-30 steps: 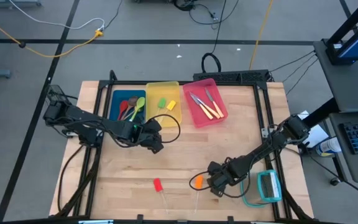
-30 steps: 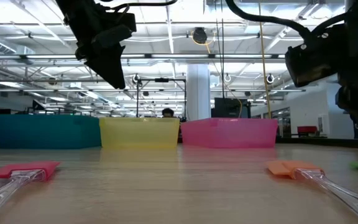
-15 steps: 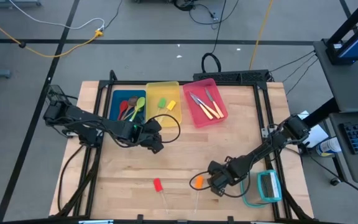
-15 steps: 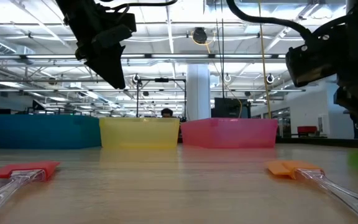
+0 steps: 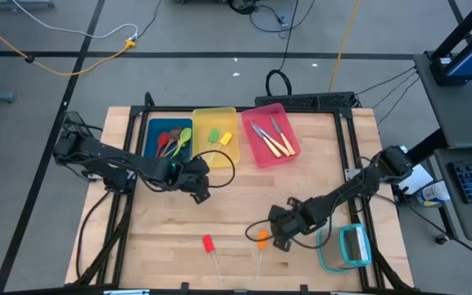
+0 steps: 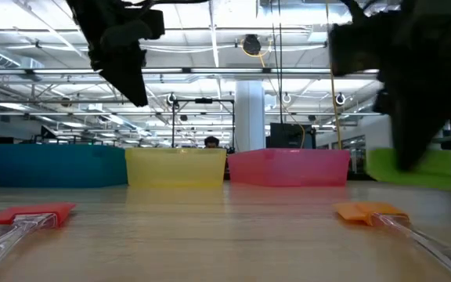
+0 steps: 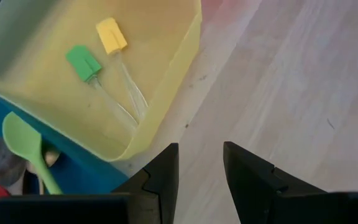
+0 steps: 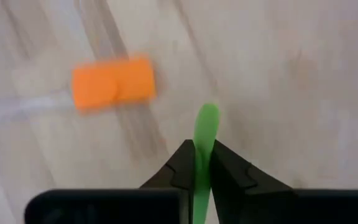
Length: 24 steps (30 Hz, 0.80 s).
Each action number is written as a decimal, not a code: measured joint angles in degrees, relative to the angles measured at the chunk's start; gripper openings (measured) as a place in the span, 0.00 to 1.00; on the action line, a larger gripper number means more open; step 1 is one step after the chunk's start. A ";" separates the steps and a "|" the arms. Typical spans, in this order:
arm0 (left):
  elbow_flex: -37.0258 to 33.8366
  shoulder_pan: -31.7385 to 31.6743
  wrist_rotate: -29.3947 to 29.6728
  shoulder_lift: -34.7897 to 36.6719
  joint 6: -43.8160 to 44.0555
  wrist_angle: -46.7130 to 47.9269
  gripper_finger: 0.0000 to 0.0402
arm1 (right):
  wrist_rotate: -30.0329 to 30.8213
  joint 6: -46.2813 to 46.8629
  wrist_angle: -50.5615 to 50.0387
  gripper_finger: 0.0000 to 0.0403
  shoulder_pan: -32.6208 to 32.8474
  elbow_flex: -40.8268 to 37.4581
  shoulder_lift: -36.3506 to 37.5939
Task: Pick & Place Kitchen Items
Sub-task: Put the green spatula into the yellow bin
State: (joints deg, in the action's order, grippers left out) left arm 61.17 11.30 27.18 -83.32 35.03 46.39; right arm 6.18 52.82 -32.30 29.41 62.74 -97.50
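The right gripper point(image 8: 202, 163) is closed narrow on a green utensil point(image 8: 204, 134). In the right wrist view the green head, seen edge-on, comes out between the two dark fingers and its long axis runs straight forward along them, so the free rounded end points away from the wrist. In the low view the green piece point(image 6: 413, 166) shows lifted above the table point(image 5: 162, 221), hanging almost level under the dark gripper. The utensil is a green-headed stick with a clear handle.

Just beside this gripper, on the front part of the table, lies the orange-headed stick point(image 5: 261, 238). In the high view its orange head is on the far side and its clear handle runs toward the front edge. The red-headed stick point(image 5: 208, 242) lies to its left, apart from it, with the same direction: head away, clear handle toward the front edge.

The left gripper point(image 7: 201, 171) hangs above the table just in front of the yellow bin point(image 5: 199, 131). Its fingers stand partly open with a gap between them, and nothing is in the gap.

In the yellow bin lie a green-headed stick point(image 7: 83, 63) and a yellow-headed stick point(image 7: 111, 35) side by side, almost parallel. The blue bin point(image 5: 152, 131) holds spoons, among them a light green spoon point(image 7: 23, 138). The pink bin point(image 5: 260, 156) holds the yellow-handled knives point(image 5: 279, 143).
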 joint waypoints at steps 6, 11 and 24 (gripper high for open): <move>0.00 0.75 2.25 6.06 -0.36 3.27 0.33 | 9.09 -10.24 8.71 0.05 -4.46 0.02 4.01; 0.00 1.21 5.94 11.27 -0.70 5.98 0.33 | 15.16 -18.11 18.00 0.06 -9.23 0.04 5.32; 0.00 1.21 12.81 20.60 -0.52 12.14 0.33 | 16.28 -45.71 58.06 0.05 -25.68 0.17 5.32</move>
State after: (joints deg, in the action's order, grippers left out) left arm 61.17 12.51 39.98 -62.72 34.50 58.52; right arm 22.46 7.11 25.76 3.74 62.92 -92.18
